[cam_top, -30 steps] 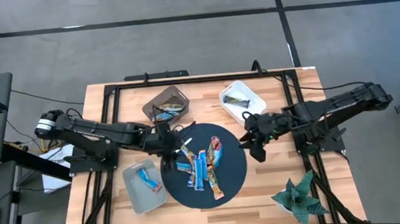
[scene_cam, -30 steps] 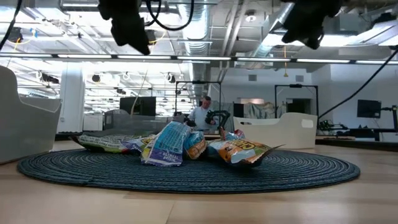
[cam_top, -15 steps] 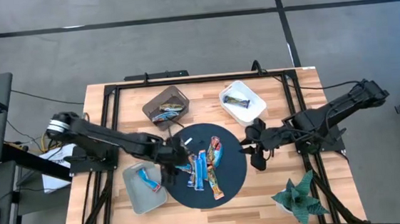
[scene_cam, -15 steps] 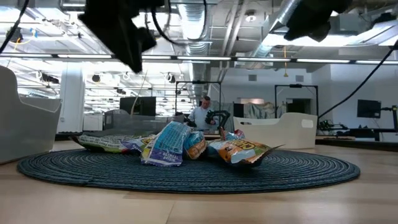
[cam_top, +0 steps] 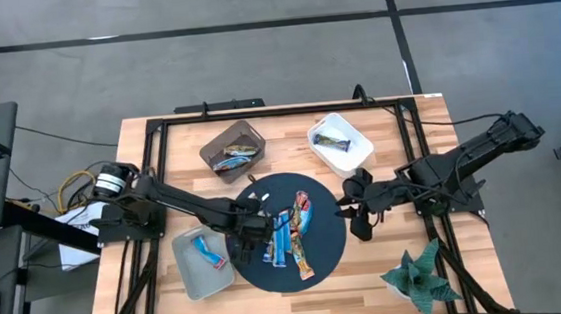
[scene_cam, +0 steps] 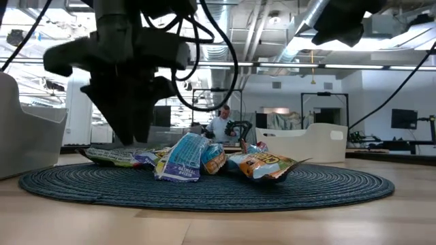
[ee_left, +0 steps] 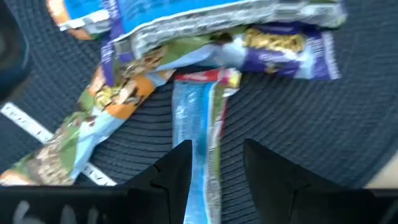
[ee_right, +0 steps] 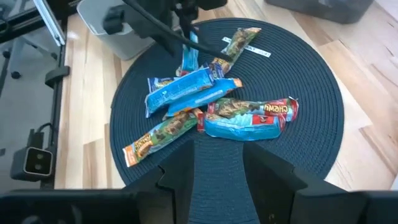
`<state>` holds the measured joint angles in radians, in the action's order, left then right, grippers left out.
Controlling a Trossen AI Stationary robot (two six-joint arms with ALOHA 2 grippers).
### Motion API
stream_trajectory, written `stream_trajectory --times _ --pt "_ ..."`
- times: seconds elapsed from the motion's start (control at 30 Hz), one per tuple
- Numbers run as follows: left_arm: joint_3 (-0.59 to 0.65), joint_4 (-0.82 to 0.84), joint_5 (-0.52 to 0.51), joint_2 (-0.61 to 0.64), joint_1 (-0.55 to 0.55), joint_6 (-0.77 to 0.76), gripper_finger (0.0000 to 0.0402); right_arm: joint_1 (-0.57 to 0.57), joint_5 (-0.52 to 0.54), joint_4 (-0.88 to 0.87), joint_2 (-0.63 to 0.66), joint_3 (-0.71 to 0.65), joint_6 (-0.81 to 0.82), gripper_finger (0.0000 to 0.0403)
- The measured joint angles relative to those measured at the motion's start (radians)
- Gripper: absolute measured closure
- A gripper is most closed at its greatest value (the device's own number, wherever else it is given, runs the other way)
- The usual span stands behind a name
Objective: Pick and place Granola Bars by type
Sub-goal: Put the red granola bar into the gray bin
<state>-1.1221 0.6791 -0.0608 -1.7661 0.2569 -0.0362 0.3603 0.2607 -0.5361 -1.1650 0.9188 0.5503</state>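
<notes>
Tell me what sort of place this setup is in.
Likely a robotics lab or open industrial workspace: exposed ceiling ducts and strip lights, a person seated at equipment beyond the table, and a wooden workbench on a black frame on a grey floor.

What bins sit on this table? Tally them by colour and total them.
Brown bin: 1
White bin: 1
Grey bin: 1
Total: 3
</notes>
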Motion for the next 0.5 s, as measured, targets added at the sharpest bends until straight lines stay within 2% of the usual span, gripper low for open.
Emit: stream_trajectory --times 0.2,0.5 --pt "0.000 0.013 -0.085 -0.005 -0.004 -0.014 0.0263 0.000 0.000 0.001 0.000 0.000 0.019 0.0274" --pt "0.048 0.001 0.014 -0.004 -0.040 -0.065 0.0263 0.000 0.000 0.002 0.000 0.000 0.019 0.0274"
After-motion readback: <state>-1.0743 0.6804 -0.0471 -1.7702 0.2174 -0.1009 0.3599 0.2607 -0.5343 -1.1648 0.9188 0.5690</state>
